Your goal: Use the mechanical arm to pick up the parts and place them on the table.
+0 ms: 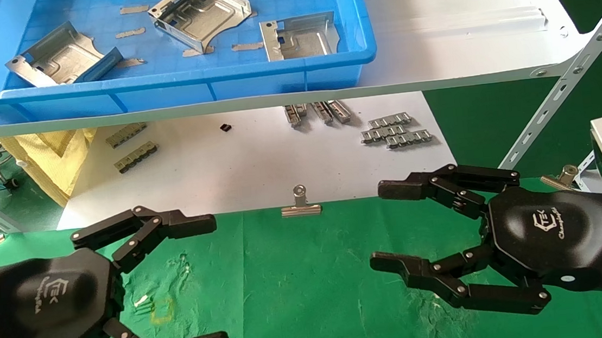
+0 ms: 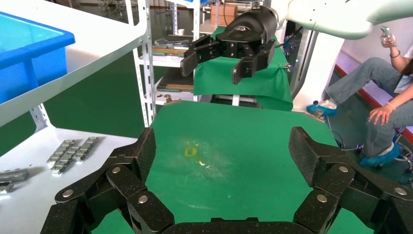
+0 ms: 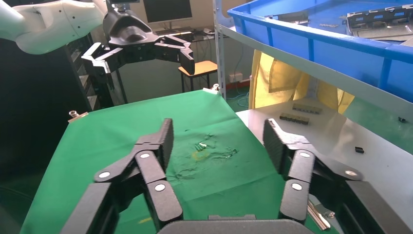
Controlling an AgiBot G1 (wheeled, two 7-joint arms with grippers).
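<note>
Both grippers are spread wide and empty, hovering over the green table (image 1: 299, 278): left gripper (image 1: 202, 281) by the near left corner, right gripper (image 1: 388, 227) toward the right edge. All three parts (image 1: 59, 56) (image 1: 200, 14) (image 1: 297, 37) sit in the blue bin (image 1: 190, 86) up on the white shelf (image 1: 458, 30) past the far edge. A binder clip (image 1: 300, 204) pinches that far edge.
</note>
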